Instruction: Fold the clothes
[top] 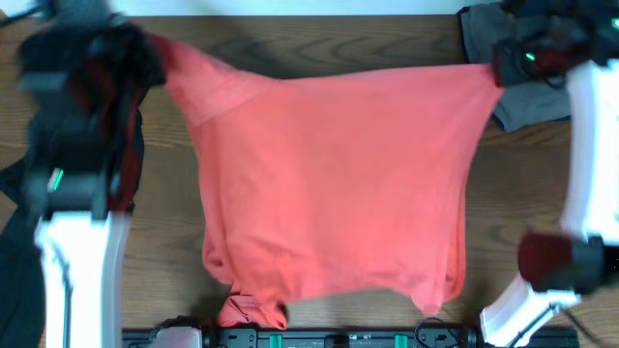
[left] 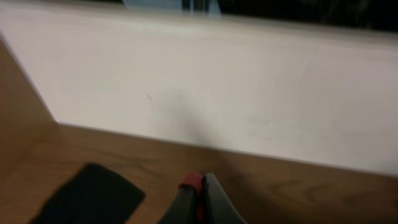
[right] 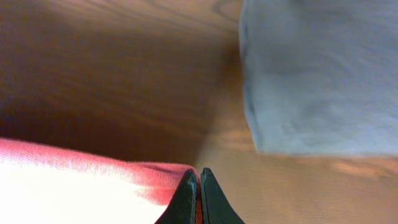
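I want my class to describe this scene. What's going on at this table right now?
Two robot arms are handling a red-orange T-shirt. The left gripper is shut on one far corner and the right gripper on the other, so the shirt is stretched between them over the wooden table. It is spread open, with its near edge somewhat bunched, and no neat fold is made yet. A grey garment lies beside the right arm, and a black garment lies at the left edge.
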